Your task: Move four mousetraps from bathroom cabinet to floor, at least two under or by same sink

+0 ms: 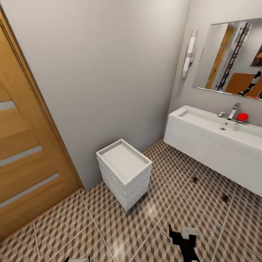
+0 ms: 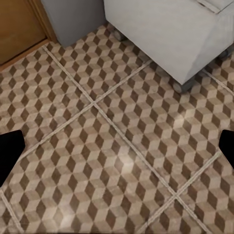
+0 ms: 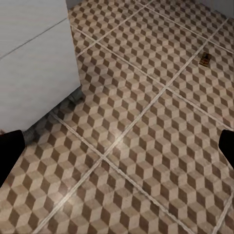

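Two small brown mousetraps lie flat on the cube-patterned bathroom floor (image 1: 120, 233) in front of the sink (image 1: 203, 140), one (image 1: 195, 179) close under its front and the other (image 1: 225, 198) a little further out. One mousetrap (image 3: 205, 60) also shows far ahead in the right wrist view. My right gripper (image 1: 178, 234) hangs low over the tiles, open and empty (image 3: 117, 146). Above bare tiles, the left gripper (image 2: 117, 151) is open too, holding nothing. The cabinet is in view.
A small white drawer unit on casters (image 1: 123, 171) stands against the grey wall between the wooden door (image 1: 25, 153) and the sink. A mirror (image 1: 233, 58) hangs above the basin, with a chrome faucet (image 1: 233, 111) and a red object (image 1: 242, 116) at its back.
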You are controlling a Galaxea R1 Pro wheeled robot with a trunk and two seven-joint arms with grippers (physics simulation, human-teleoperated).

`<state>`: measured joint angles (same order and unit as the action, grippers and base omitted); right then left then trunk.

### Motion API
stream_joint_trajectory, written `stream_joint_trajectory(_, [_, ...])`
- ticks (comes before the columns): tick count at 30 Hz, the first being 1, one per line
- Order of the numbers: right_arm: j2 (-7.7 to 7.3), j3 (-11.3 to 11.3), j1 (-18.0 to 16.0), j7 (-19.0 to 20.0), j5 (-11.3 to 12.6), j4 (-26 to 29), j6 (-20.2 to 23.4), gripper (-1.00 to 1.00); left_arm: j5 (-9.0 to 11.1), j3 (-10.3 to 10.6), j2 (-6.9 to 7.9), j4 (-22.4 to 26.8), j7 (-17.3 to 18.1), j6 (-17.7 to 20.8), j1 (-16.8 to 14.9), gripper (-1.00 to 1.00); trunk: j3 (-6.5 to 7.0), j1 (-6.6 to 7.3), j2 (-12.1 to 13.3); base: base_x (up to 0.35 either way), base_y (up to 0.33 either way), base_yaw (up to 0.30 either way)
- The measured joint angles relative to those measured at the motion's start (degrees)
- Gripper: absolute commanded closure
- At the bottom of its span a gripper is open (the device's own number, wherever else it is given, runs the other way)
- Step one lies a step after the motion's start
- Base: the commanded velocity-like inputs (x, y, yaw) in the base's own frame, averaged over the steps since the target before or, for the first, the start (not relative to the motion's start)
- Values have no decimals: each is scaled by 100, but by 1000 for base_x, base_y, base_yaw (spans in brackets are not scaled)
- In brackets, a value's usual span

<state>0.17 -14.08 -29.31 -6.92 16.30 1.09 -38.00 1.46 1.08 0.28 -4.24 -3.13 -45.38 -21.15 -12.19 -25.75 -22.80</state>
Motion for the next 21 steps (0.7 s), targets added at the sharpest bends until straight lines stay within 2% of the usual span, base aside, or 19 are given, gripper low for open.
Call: stream_joint_trajectory(21, [0, 0, 0, 0, 0, 0, 0, -100, 0, 0, 0, 0, 0, 1, 0, -100, 0, 0, 0, 0, 0, 213])
